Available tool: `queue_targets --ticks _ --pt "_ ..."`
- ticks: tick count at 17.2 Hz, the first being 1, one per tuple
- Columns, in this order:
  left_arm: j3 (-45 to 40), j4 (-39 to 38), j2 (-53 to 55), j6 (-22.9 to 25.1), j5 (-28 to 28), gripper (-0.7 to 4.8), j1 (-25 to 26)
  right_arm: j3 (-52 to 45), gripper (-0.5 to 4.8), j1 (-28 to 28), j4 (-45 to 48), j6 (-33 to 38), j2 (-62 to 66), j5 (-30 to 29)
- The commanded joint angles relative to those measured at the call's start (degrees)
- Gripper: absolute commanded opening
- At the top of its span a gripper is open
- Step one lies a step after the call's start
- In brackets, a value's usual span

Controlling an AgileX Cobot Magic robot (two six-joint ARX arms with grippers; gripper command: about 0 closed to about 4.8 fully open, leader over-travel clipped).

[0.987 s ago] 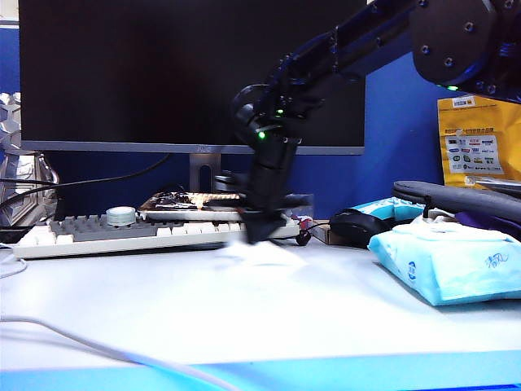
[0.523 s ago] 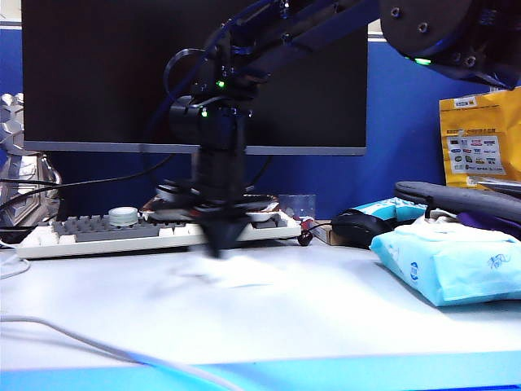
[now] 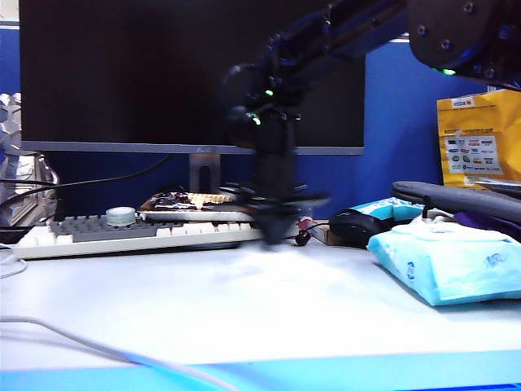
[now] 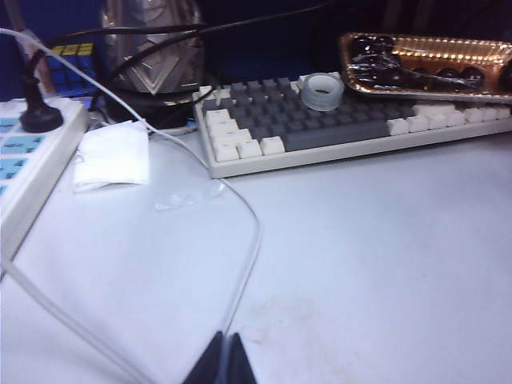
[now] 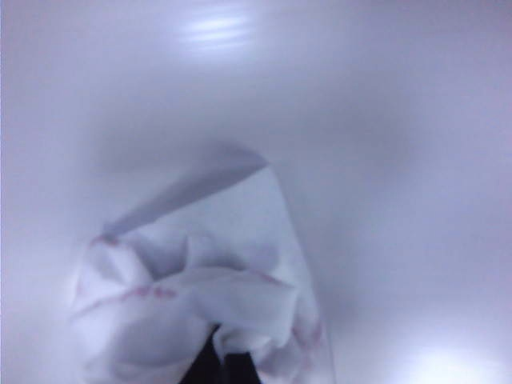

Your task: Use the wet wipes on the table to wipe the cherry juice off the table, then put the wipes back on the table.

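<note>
While my right gripper [image 5: 218, 362] presses its two dark fingertips [image 5: 238, 366] together, it pinches a bunched fold of the wet wipes [image 5: 200, 300], a soft white sheet crumpled around the tips and marked with faint pink-red streaks along its creases. The sheet lies spread against the table [image 5: 384, 120], one corner lifted. In the exterior view this gripper [image 3: 277, 234] points down at the table [image 3: 244, 309] just in front of the right end of the keyboard [image 3: 122, 235]; it is blurred, and the wipe beneath it shows only as a pale smear.

My left gripper [image 4: 222, 360] hangs low over the table [image 4: 384, 240], well in front of the keyboard [image 4: 352, 128], its two dark tips touching and holding nothing. A thin white cable [image 4: 240, 264] loops across the surface just ahead of it.

On the keyboard's keys rests a small clear ring [image 4: 321, 90], and behind them sits a gold tray of dark cherries [image 4: 424, 62]. To the keyboard's left lies a folded white paper [image 4: 112, 158] beside a white power strip [image 4: 32, 164]. Well to the keyboard's right, in the exterior view, sit a black mouse [image 3: 358, 226] and a puffy light blue pack [image 3: 452, 265]. A dark monitor [image 3: 146, 73] stands behind the keyboard.
</note>
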Motion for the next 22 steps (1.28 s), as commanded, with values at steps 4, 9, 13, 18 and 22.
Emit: queue_targets --ticks 4,9,13,18,22 --pt "0.0 -0.8 -0.2 -0.2 0.0 -0.03 0.0 -1.0 -0.05 8.0 -1.8 0.4 1.6 -4.5" --pt "0.0 -0.8 -0.2 -0.2 0.0 -0.03 0.0 -2.7 -0.05 2.2 -1.8 -5.3 1.4 18.4" --pt "0.0 -0.8 -0.2 -0.2 0.0 -0.03 0.0 -3.5 -0.05 -2.0 -1.8 -6.4 1.3 19.6" --pt "0.0 -0.8 -0.2 -0.2 0.0 -0.03 0.0 -3.7 -0.05 2.8 -1.8 -5.2 1.3 -14.8" --pt "0.0 -0.8 -0.2 -0.2 0.0 -0.03 0.0 -3.7 -0.05 4.9 -1.8 -6.1 1.3 -0.3"
